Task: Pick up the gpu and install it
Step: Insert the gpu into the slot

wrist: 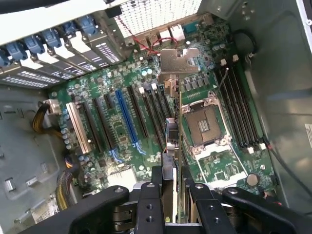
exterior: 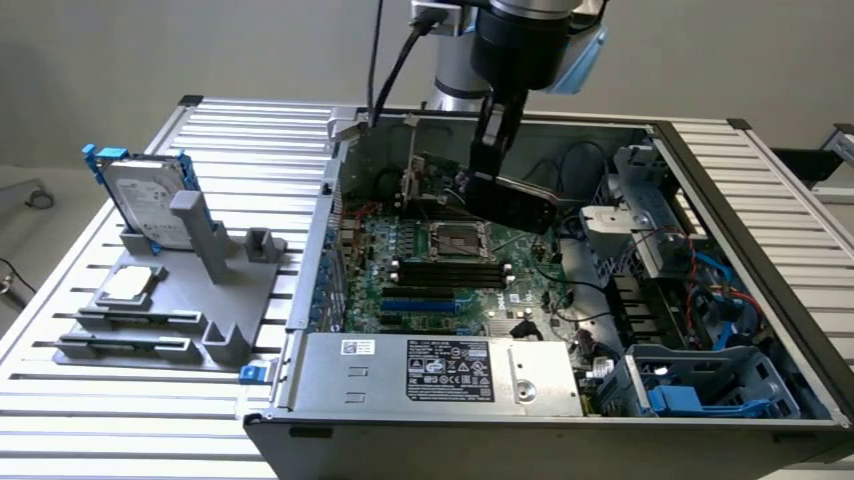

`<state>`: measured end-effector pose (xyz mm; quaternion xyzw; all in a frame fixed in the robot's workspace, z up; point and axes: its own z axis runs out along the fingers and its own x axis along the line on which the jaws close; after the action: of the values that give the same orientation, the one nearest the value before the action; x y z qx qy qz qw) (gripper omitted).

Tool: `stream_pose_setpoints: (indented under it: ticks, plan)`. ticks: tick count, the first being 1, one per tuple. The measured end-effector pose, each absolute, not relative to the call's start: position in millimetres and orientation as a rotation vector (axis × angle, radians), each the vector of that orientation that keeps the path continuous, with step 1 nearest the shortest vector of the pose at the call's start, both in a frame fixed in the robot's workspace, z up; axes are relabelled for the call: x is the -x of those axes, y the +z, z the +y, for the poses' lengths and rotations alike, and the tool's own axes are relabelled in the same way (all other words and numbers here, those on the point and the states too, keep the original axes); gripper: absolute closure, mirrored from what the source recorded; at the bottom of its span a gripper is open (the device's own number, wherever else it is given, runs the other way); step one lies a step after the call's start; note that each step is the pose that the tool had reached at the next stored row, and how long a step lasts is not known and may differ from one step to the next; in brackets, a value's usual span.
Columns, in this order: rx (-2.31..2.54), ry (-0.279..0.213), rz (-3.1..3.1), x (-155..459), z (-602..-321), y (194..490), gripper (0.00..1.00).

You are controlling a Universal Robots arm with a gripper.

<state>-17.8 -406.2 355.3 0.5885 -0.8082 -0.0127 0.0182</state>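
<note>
In the exterior view the pincer point(exterior: 483, 165) tips are hard to make out against the gpu point(exterior: 514, 205), which hangs tilted above the motherboard point(exterior: 387, 240) inside the open case point(exterior: 750, 270); whether the card touches a slot is unclear; the wrist view shows the pincer point(wrist: 176, 178) partly closed, clamping the gpu point(wrist: 179, 141) edge-on, its silver bracket point(wrist: 178, 61) foremost; a hard drive point(exterior: 140, 200) stands on the surface point(exterior: 120, 400) at the exterior view's left.

Slatted table point(exterior: 80, 400): grey fixture point(exterior: 207, 250) at exterior view's left | hard drive point(exterior: 140, 200), blue rails, upright in fixture | square silver chip point(exterior: 130, 285) flat on fixture, near drive | open PC case point(exterior: 467, 450) just beside fixture | motherboard point(wrist: 217, 168): CPU socket point(wrist: 204, 124), long blue slot point(wrist: 126, 117) | labelled power supply point(exterior: 447, 370) along case's near wall | blue drive cage point(exterior: 701, 385) in corner beside it
</note>
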Motion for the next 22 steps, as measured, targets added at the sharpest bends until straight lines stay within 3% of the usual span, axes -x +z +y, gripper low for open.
stream_pose_setpoints:
  ticks: [22]
  plan:
    - [-2.260, -0.030, -2.125, 18.1, -409.2, 343.7, 0.74]
